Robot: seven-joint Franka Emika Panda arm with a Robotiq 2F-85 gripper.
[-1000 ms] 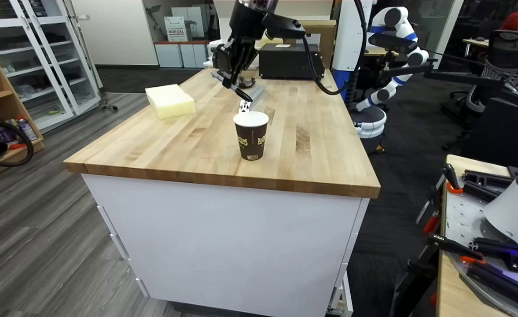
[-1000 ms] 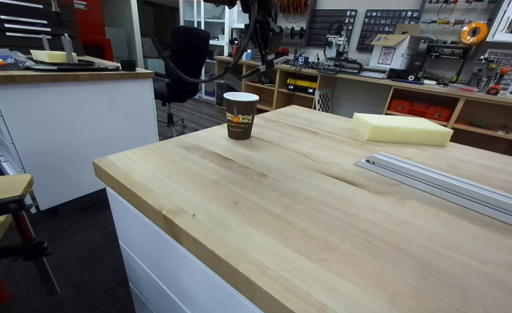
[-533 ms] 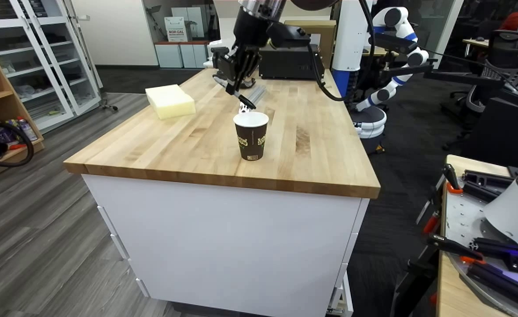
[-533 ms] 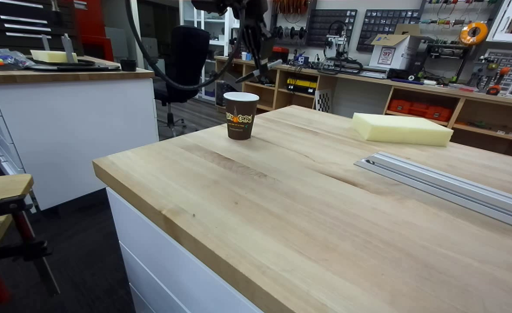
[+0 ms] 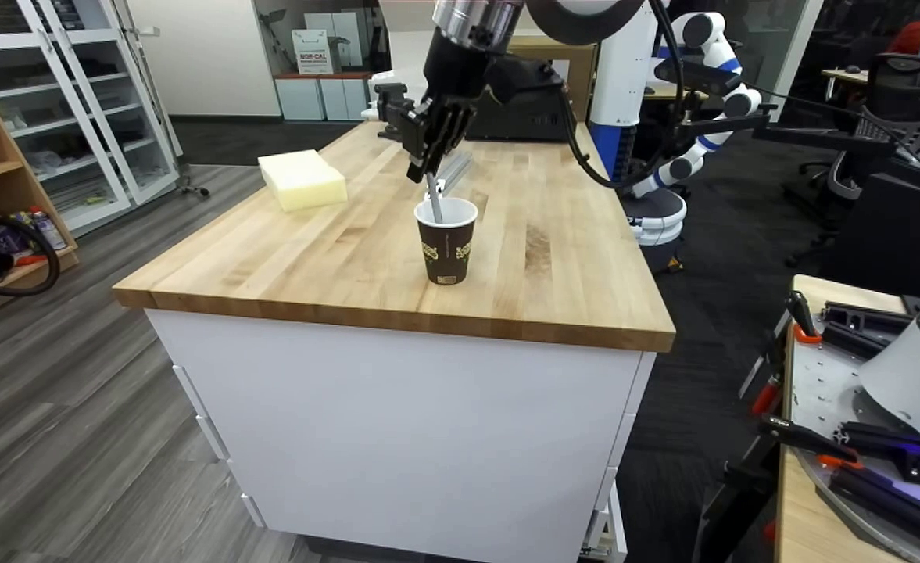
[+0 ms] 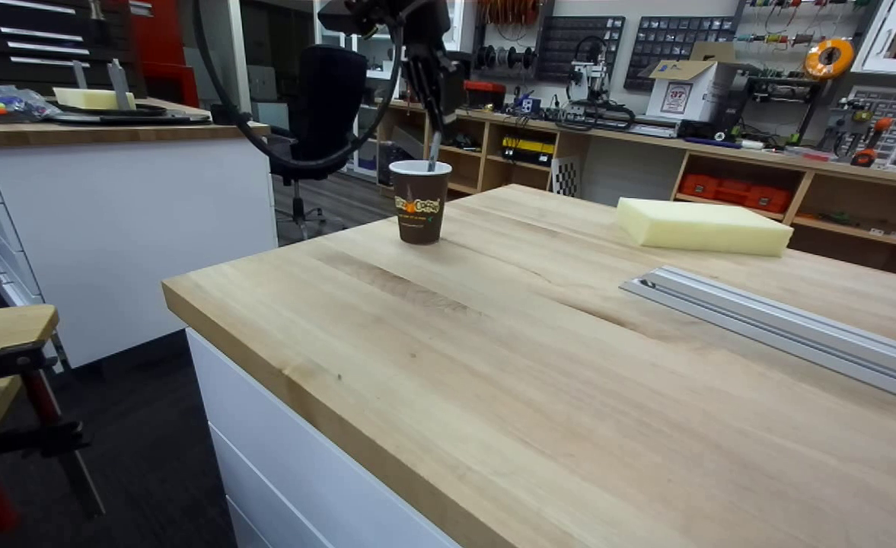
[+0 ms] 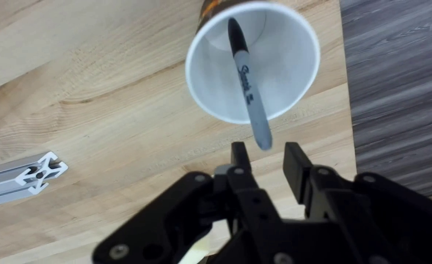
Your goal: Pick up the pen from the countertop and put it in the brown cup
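Wrist view, gripper point(image 7: 264, 156) spread apart, pen point(image 7: 251, 93) clear of it, tilted cap-down inside brown cup point(image 7: 280, 60), light-wood countertop point(image 7: 127, 121) beneath

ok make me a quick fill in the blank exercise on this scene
1. In the brown cup, the pen has its cap pointing ____.
2. That cap is coloured ____.
3. The gripper is not shut but ____.
4. The pale block on the countertop is coloured ____.

Missing words: down; black; open; yellow.
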